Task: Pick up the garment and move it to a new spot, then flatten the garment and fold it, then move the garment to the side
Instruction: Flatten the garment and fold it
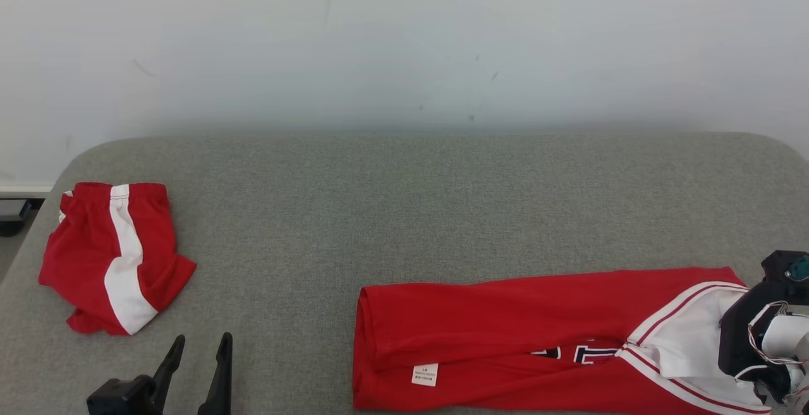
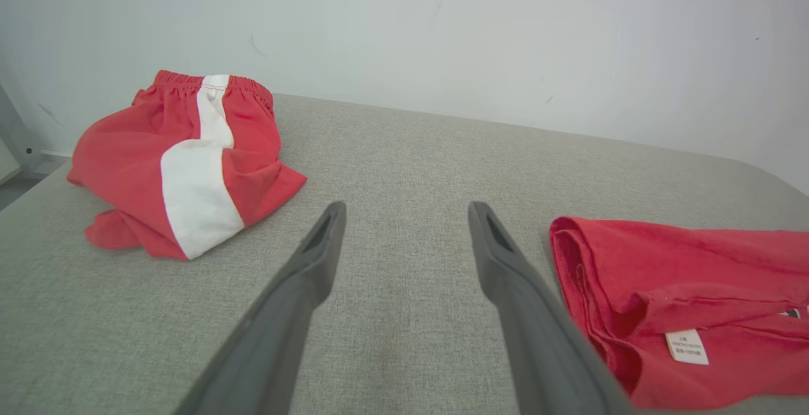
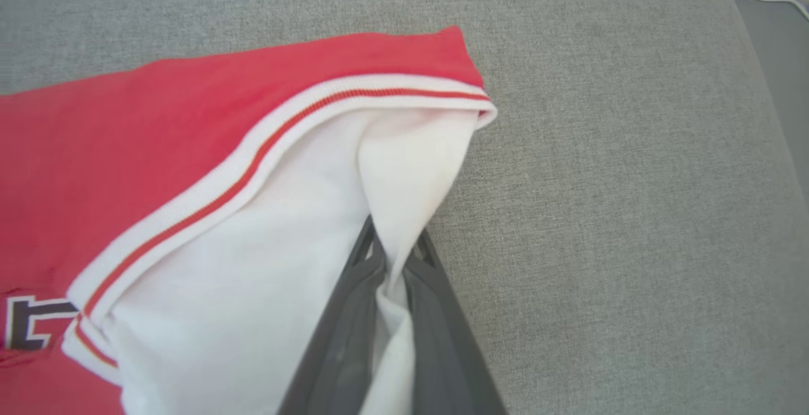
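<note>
Grey cushion (image 1: 404, 213), right claw (image 3: 396, 242) pinching garment (image 3: 158, 124)

I get bright, even, diffuse light with only faint shadows. The wall (image 1: 404, 36) looks washed out toward 12 o'clock. My left wrist view bows at its edges, and the near fingers (image 2: 284, 314) blur slightly.

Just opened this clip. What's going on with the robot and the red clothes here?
The right gripper is shut on the white end of a red jersey, which lies folded into a long strip on the grey padded surface. The left gripper is open and holds nothing, over bare surface between the jersey and a pair of red shorts with a white stripe, which lie crumpled at the far left, untouched.
</note>
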`<state>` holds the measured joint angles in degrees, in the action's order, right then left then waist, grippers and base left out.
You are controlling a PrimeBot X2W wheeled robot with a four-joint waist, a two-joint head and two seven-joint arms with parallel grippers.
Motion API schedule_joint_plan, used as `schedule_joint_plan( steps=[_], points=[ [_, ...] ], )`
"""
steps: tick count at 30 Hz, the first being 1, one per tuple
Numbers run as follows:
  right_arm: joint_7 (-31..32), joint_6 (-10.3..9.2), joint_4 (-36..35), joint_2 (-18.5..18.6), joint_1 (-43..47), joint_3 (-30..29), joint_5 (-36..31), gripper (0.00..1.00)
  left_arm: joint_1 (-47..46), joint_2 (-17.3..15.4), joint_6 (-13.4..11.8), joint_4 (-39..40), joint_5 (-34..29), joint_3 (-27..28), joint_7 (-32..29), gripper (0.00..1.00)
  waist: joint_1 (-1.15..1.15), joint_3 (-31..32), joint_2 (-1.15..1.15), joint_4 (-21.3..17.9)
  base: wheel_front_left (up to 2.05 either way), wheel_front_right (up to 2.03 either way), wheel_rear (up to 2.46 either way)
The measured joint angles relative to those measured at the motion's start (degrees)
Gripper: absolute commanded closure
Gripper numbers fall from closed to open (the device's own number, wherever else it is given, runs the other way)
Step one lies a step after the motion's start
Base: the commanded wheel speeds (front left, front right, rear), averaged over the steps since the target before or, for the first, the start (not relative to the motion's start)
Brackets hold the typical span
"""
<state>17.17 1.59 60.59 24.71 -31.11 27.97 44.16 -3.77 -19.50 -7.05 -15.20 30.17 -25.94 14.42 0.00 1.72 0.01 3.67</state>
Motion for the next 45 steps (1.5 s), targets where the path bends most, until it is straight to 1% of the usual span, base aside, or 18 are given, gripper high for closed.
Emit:
schedule_joint_plan(
  steps=[3,7,10,17,19,22,25,27,33,39,44,45],
  points=[
    [-0.1,2.16,-1.2,-0.4,0.0,-1.1,1.4,1.0,0.0,0.1,0.0,-0.2,0.0,0.3,0.0,0.0,0.0,0.1,0.0,-0.6,0.0,0.0,0.0],
    [0.0,4.66,-4.8,-2.6,-0.1,-1.7,3.9,1.0,0.4,0.1,0.0,-0.5,0.0,0.8,0.0,0.0,0.0,0.4,0.0,-1.4,0.0,0.0,0.0],
    [0.7,5.48,-8.1,-3.6,-0.1,-1.5,5.4,1.0,0.9,0.7,0.1,-0.8,0.0,0.8,0.0,0.0,0.0,0.7,0.0,-1.8,0.0,0.0,0.0],
    [3.8,5.52,-17.9,-5.2,0.5,0.3,8.9,1.0,1.0,1.8,0.6,-1.6,0.0,-0.1,0.0,0.0,0.0,1.6,0.0,-2.2,0.0,0.0,0.0],
    [5.3,5.52,-22.1,-5.1,1.7,1.6,10.3,1.0,1.0,2.3,1.1,-2.0,-0.1,-0.6,0.0,0.0,0.0,1.7,-0.01,-1.9,0.0,0.0,0.0],
    [7.1,5.52,-27.3,-5.5,3.7,3.2,12.6,1.0,1.0,3.1,1.1,-2.3,-0.2,-0.8,0.0,0.0,0.0,1.8,-0.01,-1.3,0.0,0.0,0.0],
    [8.4,5.5,-30.6,-5.6,4.3,3.9,13.8,1.0,0.8,3.3,1.1,-2.5,-0.5,-1.0,0.0,0.0,0.0,1.8,-0.01,-0.5,0.0,0.0,0.0],
    [9.1,5.5,-32.3,-5.9,4.6,4.0,14.9,1.0,0.8,3.4,1.6,-2.8,-0.6,-1.2,0.0,0.0,0.0,1.8,-0.01,0.1,0.0,0.0,0.0],
    [10.1,5.5,-34.5,-8.0,4.9,4.4,16.4,1.0,-0.6,4.4,2.1,-3.6,-0.9,-2.3,0.0,0.0,0.0,1.8,-0.01,2.5,0.0,0.0,0.0],
    [11.1,5.45,-34.5,-10.5,5.3,5.7,16.4,1.0,-1.6,5.0,2.6,-4.3,-1.2,-2.9,0.0,0.0,0.0,1.9,-0.01,5.1,0.0,0.0,0.0],
    [11.4,2.65,-31.3,-13.1,5.4,6.2,16.3,1.0,-1.6,5.5,2.6,-4.8,-1.4,-3.4,0.0,0.0,0.0,1.9,-0.01,7.0,0.0,0.0,0.0],
    [11.6,2.15,-30.6,-13.6,5.4,6.4,16.2,1.0,-1.6,5.6,3.1,-4.9,-1.4,-3.5,0.0,0.0,0.0,1.8,-0.01,7.3,0.0,0.0,0.0]
  ],
)
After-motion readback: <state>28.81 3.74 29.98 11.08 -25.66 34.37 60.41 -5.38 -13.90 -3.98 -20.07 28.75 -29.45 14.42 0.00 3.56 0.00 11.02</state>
